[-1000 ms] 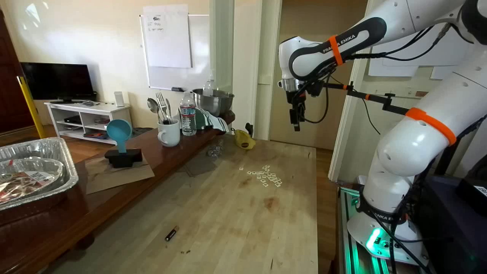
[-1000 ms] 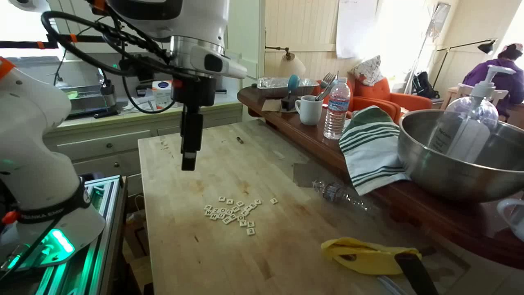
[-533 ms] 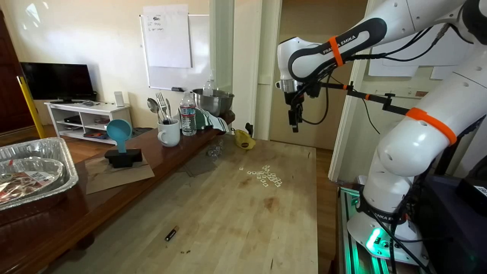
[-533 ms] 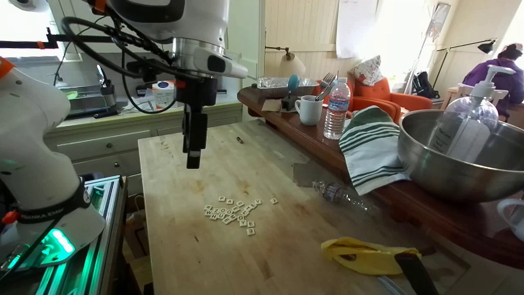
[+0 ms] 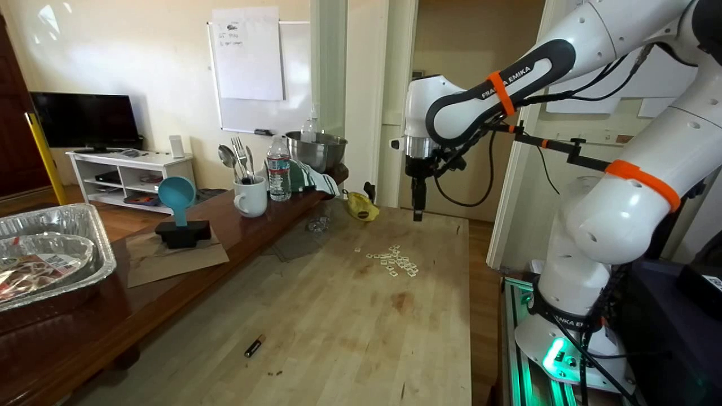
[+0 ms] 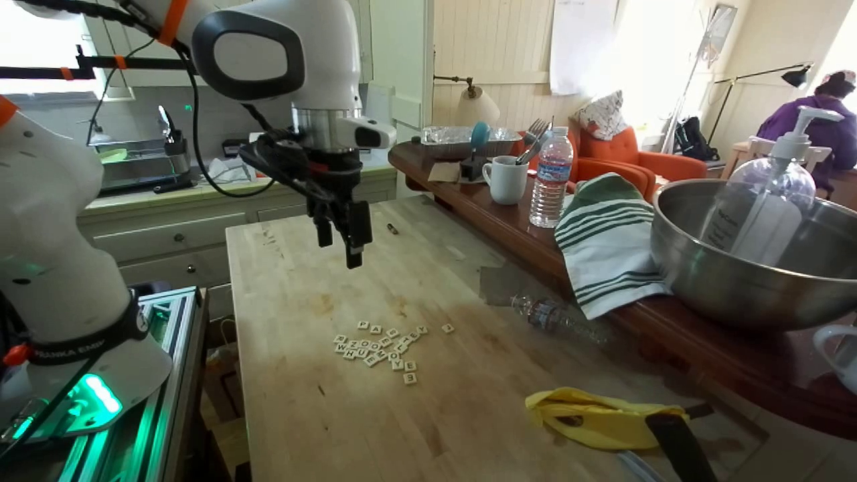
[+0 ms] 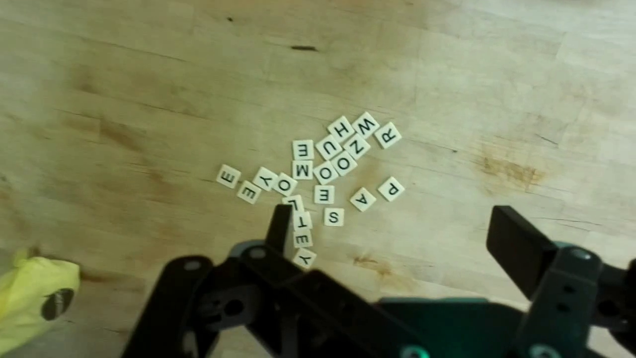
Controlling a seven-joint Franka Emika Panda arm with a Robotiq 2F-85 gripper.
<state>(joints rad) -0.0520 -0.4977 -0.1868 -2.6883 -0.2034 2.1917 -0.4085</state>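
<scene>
Fingers (image 7: 517, 243) were spread above desk (image 5: 350, 338), air between them and tiles (image 7: 325, 172). In an exterior view, tiles lay far, short of the right edge; battery (image 5: 254, 345) near left; yellow item (image 5: 361, 207) by far edge.

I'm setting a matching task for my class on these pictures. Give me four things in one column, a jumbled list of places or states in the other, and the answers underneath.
Things
1. letter tiles
2. claw
3. pump bottle
4. striped towel

Places and states
A. inside the steel bowl
B. draped over the edge of the dark counter
C. lying in a loose cluster on the wooden table
D. jaws wide apart, holding nothing

Right pairs: 1-C, 2-D, 3-A, 4-B
</scene>
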